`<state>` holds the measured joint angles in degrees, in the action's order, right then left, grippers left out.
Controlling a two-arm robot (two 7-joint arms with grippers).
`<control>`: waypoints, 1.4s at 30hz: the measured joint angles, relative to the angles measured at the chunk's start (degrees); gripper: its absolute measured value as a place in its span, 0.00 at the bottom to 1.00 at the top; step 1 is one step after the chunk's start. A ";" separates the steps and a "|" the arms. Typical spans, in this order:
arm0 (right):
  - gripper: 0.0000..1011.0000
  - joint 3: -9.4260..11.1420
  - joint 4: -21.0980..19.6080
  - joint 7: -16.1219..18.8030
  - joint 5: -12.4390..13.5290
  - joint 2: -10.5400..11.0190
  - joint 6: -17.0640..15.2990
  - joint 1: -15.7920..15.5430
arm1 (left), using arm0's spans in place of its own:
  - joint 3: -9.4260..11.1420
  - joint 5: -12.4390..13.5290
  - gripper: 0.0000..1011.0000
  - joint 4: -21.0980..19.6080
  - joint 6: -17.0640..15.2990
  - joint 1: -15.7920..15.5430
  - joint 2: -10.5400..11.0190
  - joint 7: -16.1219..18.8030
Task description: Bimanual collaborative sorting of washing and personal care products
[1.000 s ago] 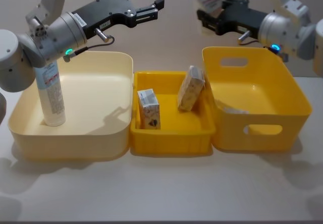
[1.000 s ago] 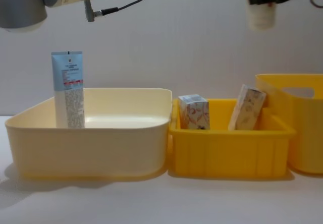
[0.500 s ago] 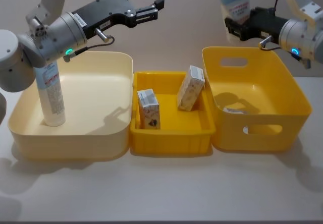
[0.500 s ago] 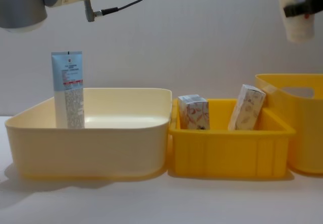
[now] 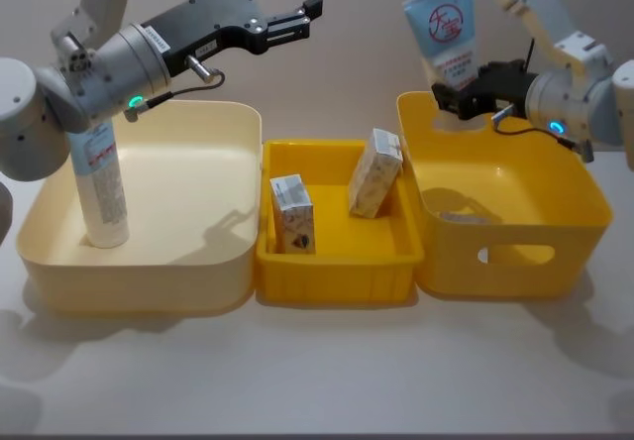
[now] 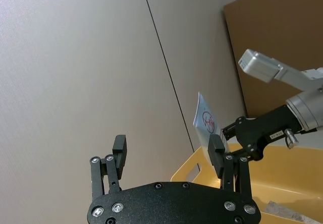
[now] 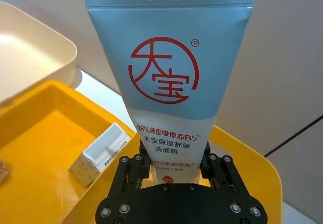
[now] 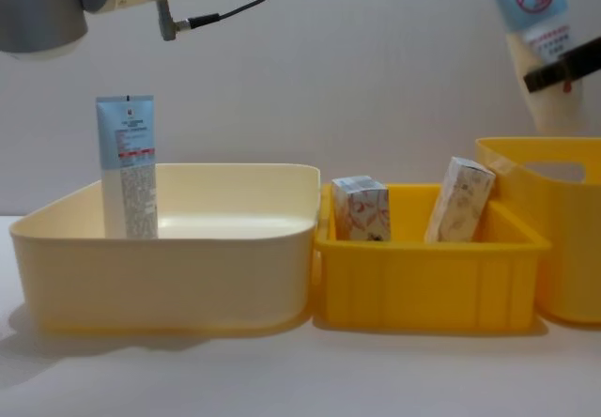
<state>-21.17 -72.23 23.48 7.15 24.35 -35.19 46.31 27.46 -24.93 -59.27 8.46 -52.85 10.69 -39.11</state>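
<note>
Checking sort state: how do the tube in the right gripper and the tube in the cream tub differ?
The held tube hangs in the air, clamped near its lower end by the right gripper over the deep yellow tub's rim, tilted. The standing tube rests upright in the cream tub, untouched. Both are pale blue above, white below.

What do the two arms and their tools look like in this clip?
Both arms have silver-grey rounded casings. Each wrist carries a small teal-lit ring and a thin black cable looping to a metal plug. The left tool is a flat black plate studded with silver screws, ending in two black block-shaped fingers. The right tool is the same black, screw-studded build.
</note>
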 joint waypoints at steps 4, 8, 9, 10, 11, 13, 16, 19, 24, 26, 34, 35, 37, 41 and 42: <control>0.53 -0.40 0.27 -1.05 -0.85 -0.40 -1.68 -0.11 | 0.00 0.00 0.99 0.00 0.00 0.00 0.00 0.00; 0.53 -0.52 0.45 -1.94 -1.52 -0.56 -2.78 -0.32 | 0.00 0.00 0.99 0.00 0.00 0.00 0.00 0.00; 0.53 -0.54 0.47 -2.09 -1.63 -0.58 -2.95 -0.36 | 0.00 0.00 0.99 0.00 0.00 0.00 0.00 0.00; 0.53 -0.56 0.50 -2.21 -1.74 -0.60 -3.15 -0.39 | 0.00 0.00 0.99 0.00 0.00 0.00 0.00 0.00; 0.53 -0.60 0.53 -2.41 -1.90 -0.65 -3.42 -0.44 | 0.00 0.00 0.99 0.00 0.00 0.00 0.00 0.00; 0.56 -0.65 0.60 -2.71 -2.16 -0.70 -3.83 -0.53 | 0.00 0.00 0.99 0.00 0.00 0.00 0.00 0.00; 0.64 -0.69 0.66 -3.05 -2.41 -0.75 -4.25 -0.59 | 0.00 0.00 0.99 0.00 0.00 0.00 0.00 0.00; 0.73 -0.72 0.69 -3.24 -2.60 -0.80 -4.51 -0.65 | 0.00 0.00 0.99 0.00 0.00 0.00 0.00 0.00; 0.87 -0.75 0.75 -3.60 -2.85 -0.85 -4.88 -0.73 | 0.00 0.00 0.99 0.00 0.00 0.00 0.00 0.00; 0.93 -0.76 0.77 -3.70 -2.95 -0.87 -5.00 -0.76 | 0.00 0.00 0.99 0.00 0.00 0.00 0.00 0.00; 0.99 -0.80 0.83 -3.93 -3.14 -0.91 -5.35 -0.81 | 0.00 0.00 0.99 0.00 0.00 0.00 0.00 0.00; 0.99 -0.81 0.83 -3.95 -3.15 -0.92 -5.37 -0.82 | 0.00 0.00 0.99 0.00 0.00 0.00 0.00 0.00; 0.99 -0.82 0.85 -3.99 -3.19 -0.92 -5.41 -0.83 | 0.00 0.00 0.99 0.00 0.00 0.00 0.00 0.00; 0.99 -0.84 0.87 -4.06 -3.24 -0.95 -5.48 -0.85 | 0.00 0.00 0.99 0.00 0.00 0.00 0.00 0.00; 0.99 -0.84 0.87 -4.06 -3.25 -0.96 -5.49 -0.85 | 0.00 0.00 0.99 0.00 0.00 0.00 0.00 0.00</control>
<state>-22.00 -71.36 19.41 3.90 23.40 -40.69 45.46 27.46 -24.93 -59.26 8.46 -52.85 10.69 -39.10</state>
